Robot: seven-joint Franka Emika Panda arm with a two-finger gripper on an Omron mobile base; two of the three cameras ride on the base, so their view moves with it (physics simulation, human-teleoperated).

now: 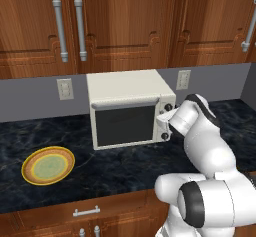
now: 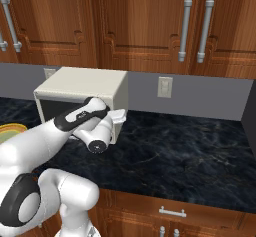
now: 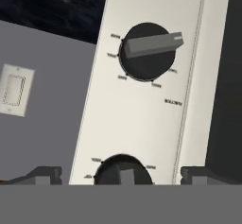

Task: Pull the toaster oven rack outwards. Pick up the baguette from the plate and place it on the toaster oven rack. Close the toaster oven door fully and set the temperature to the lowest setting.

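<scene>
Now I have the tool (image 3: 121, 176) spread wide at the toaster oven (image 1: 125, 88) knobs, gripping nothing. The toaster oven door (image 1: 126, 123) is shut. The plate (image 1: 31, 173) lies bare on the surface (image 1: 125, 166).

Even soft light, faint shadows; slightly pixelated, perhaps

Arm (image 1: 200, 146) stretched forward, gripper (image 3: 121, 173) jaws spread wide.

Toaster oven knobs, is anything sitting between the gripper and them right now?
Nothing visible. The open gripper faces the toaster oven control panel directly, one knob between its fingertips and another knob beyond, unobstructed.
</scene>
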